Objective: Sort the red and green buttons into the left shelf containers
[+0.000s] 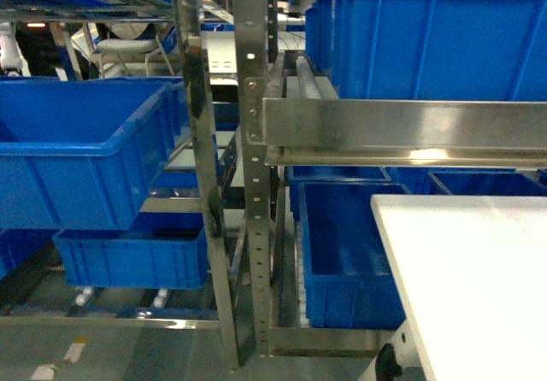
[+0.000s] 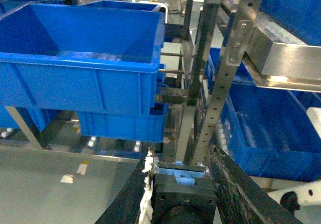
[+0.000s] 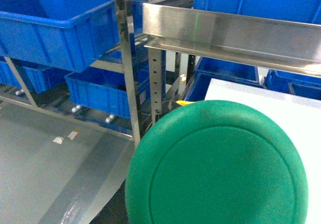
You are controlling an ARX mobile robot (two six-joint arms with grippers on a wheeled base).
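— Left fingers (image 2: 183, 184)? 
— Clenched on a dark button (image 2: 183, 196), below the blue tub (image 2: 80, 83).
— Right?
— Green cap (image 3: 218, 166) fills view; grip impossible to tell.

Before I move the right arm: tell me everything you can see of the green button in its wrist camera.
The green button fills the lower right wrist view: a round, smooth, matte plastic-looking cap with a raised ring inside its edge, facing the camera. A yellow bit peeks above its top edge. Its body and whatever holds it are hidden behind the cap.
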